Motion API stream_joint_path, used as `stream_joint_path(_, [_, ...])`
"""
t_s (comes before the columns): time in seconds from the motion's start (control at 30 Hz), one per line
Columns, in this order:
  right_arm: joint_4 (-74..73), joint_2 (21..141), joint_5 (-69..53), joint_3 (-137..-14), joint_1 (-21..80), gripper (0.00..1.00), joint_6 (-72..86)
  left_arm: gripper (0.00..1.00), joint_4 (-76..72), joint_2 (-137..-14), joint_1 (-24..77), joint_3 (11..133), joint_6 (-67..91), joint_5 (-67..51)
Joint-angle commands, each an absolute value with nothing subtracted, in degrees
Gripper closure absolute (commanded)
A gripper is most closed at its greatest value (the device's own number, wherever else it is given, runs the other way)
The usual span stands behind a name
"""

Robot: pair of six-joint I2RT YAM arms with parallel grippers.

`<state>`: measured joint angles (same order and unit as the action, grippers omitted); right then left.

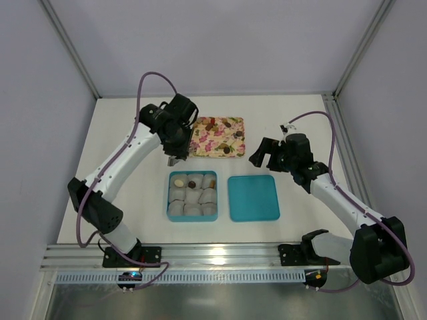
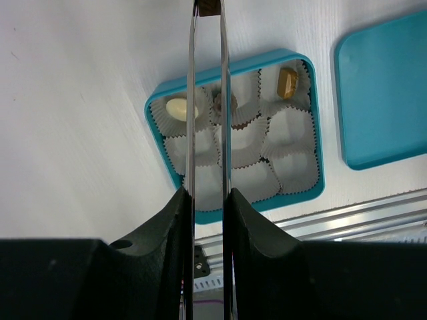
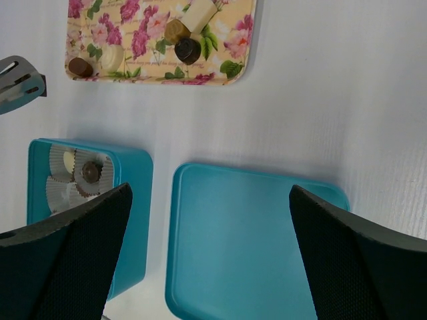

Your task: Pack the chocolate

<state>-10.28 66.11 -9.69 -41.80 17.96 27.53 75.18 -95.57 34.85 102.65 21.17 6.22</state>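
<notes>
My left gripper [image 1: 175, 157] is shut on long metal tweezers [image 2: 192, 100], between the pink floral tray [image 1: 200, 148] and the teal box [image 1: 167, 197]. The tweezer tips pinch a small brown chocolate [image 2: 209, 7]. The box holds white paper cups; three in its back row hold a pale chocolate [image 2: 177, 109], a brown one [image 2: 233, 103] and a tan one [image 2: 287, 83]. Several chocolates lie on the tray, such as a dark one [image 3: 187, 51] and a brown one [image 3: 80, 67]. My right gripper [image 1: 263, 155] is wide open and empty, above the teal lid [image 3: 247, 240].
The teal lid [image 1: 253, 197] lies flat just right of the box. An aluminium rail [image 1: 220, 257] runs along the table's near edge. Frame posts stand at the back corners.
</notes>
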Motion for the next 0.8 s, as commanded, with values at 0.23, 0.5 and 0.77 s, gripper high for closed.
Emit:
stream_joint_path(0.23, [-7.6, 66.9, -9.5, -42.6, 18.3, 0.00, 27.7, 0.73, 76.6, -81.5, 34.7, 90.8, 22.5, 4.5])
stream_joint_path(0.5, [-8.0, 66.4, -8.9, -42.6, 18.5, 0.00, 28.0, 0.73, 77.4, -73.6, 34.7, 83.5, 23.6, 3.3])
stream_joint_path(0.77, [-8.3, 65.9, -8.5, -42.3, 18.5, 0.00, 28.4, 0.73, 77.7, -67.9, 34.8, 77.4, 24.5, 2.2])
